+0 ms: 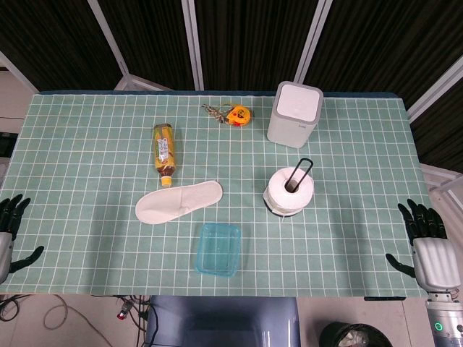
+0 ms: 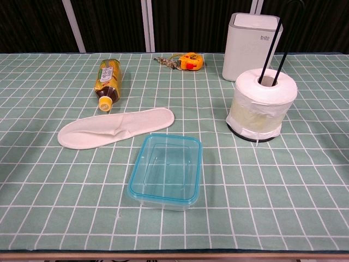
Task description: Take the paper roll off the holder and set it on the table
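A white paper roll [image 1: 289, 190] [image 2: 263, 103] stands upright on a holder with a round dark base [image 2: 256, 137], right of the table's middle. The holder's black wire loop [image 1: 302, 172] [image 2: 279, 38] rises through the roll's core. My left hand [image 1: 9, 230] hangs at the table's near left edge, fingers spread, holding nothing. At the near right edge my right hand [image 1: 428, 242] is also spread and empty. Both hands are far from the roll. Neither hand shows in the chest view.
A white bin [image 1: 294, 114] [image 2: 252, 46] stands behind the roll. A clear blue container [image 1: 218, 249] [image 2: 166, 171] sits near the front. A white slipper [image 1: 179, 202] [image 2: 115, 127], a lying tea bottle [image 1: 164, 150] [image 2: 107, 81] and an orange tape measure [image 1: 237, 114] [image 2: 190, 61] lie further left.
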